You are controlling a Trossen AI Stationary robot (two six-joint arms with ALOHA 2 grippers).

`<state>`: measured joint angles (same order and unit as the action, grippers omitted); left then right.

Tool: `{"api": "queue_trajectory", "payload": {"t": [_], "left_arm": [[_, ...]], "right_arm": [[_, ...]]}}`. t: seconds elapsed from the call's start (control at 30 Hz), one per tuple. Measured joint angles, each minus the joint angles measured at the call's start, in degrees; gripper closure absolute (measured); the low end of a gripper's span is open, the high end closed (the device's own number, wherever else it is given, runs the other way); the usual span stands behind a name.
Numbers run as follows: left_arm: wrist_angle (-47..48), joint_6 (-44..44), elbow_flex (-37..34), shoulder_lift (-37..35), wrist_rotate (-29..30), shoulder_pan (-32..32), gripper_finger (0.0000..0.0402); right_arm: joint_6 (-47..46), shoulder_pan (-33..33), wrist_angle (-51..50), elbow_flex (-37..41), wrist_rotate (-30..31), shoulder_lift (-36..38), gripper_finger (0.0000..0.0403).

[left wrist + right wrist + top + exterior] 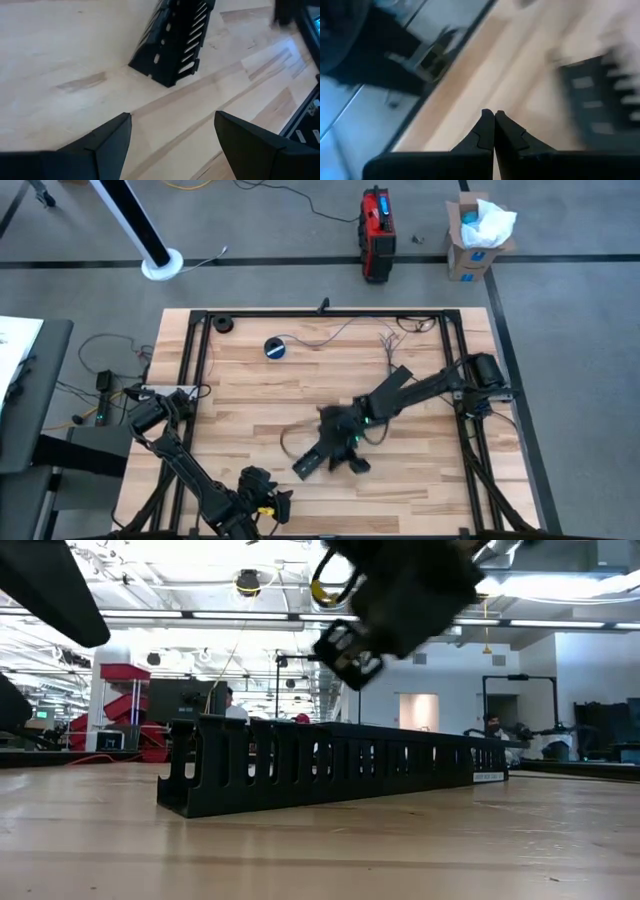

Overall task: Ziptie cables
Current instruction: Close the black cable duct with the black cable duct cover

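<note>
Wooden boards make up the table [250,395], which has a black frame around it and sits on a grey floor. Thin cables [345,332] lie near the far edge of the table, spread in loose curves, and some end in a little bunch close to the far right corner. A small round blue-and-black tape roll [276,348] sits just beside them, to the left. A long black slotted strip [330,765] lies flat near the middle of the table. The right gripper [493,120] is up in the air over the middle of the table, above that strip, and its two fingers are pressed tight together with nothing between them. The left gripper [172,132] is low at the near edge of the table, on the left side, and its two fingers [107,142] are spread wide apart and hold nothing. Both grippers are well apart from the cables. Past the table on the floor stand a red and black case [377,235] and a cardboard box [475,238] with something white inside.
</note>
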<state>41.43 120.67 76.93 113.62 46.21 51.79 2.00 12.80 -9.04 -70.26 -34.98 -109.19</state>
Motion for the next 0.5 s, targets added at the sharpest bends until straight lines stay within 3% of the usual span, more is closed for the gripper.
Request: {"api": "queue_trajectory", "payload": {"t": [0.13, 0.3, 0.5], "left_arm": [[-0.4, 0.2, 0.0, 0.0, -2.3, 0.0, 0.0126], [-0.4, 0.1, 0.0, 0.0, -2.5, 0.0, 0.0126], [-0.4, -1.2, 0.0, 0.0, -2.4, 0.0, 0.0126]], "right_arm": [[0.0, -3.2, 1.0, -0.2, 1.4, 0.2, 0.0403], [-1.1, -1.9, 2.0, -0.2, 3.5, 0.2, 0.0403], [0.8, 2.0, 2.8, 0.3, 12.3, -0.9, 0.0403]]}}
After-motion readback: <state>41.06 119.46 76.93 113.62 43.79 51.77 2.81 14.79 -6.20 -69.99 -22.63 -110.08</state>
